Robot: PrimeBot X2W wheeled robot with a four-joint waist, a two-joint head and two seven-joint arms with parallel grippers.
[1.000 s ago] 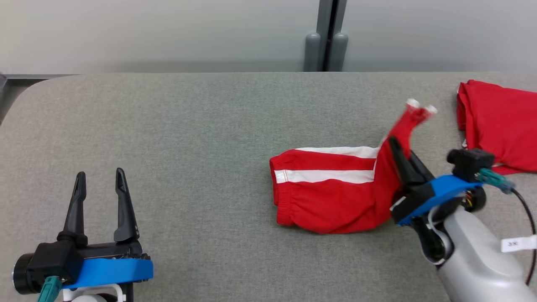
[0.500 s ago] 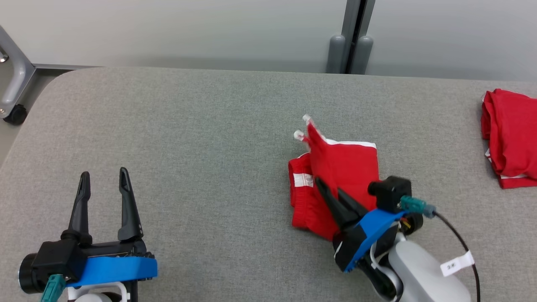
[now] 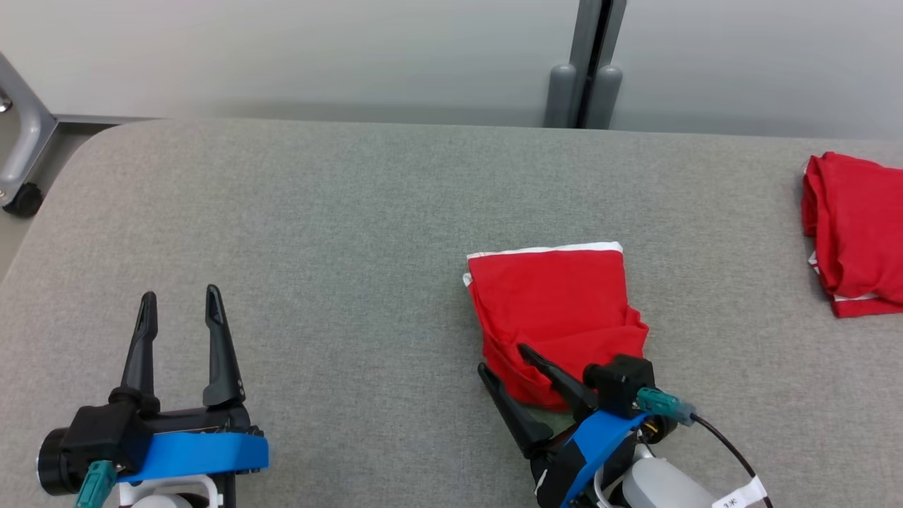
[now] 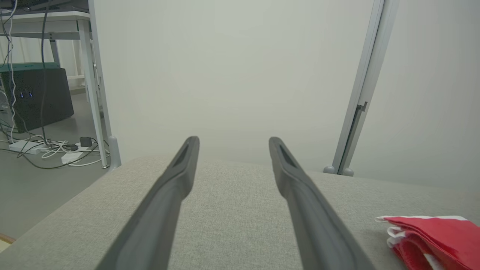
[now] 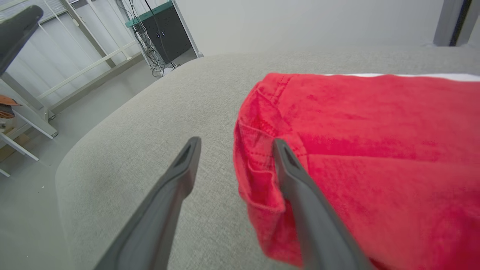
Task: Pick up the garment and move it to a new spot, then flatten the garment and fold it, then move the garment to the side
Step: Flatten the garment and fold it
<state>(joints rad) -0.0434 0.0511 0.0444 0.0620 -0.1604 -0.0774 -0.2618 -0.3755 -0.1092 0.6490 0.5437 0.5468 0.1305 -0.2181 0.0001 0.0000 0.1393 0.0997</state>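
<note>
no lettering I can read, a small white tag (image 3: 738,497) on the black cable (image 3: 719,441) low at my right side, dark marks printed on it, too small and blurred to make out

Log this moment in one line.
left gripper: open, empty | right gripper: open, straddling edge of folded red fabric garment

This looks like a robotics lab or test room. A grey fabric-covered worktop (image 3: 317,212) stands against plain pale partition panels (image 3: 282,56) joined by a metal post (image 3: 596,63). At the far left, a black equipment box (image 4: 35,97) sits by a metal-framed table (image 4: 48,17). Loose cables (image 4: 48,150) trail over the bare grey floor (image 4: 33,195), and a frame stands there on a castor (image 3: 21,201).
</note>
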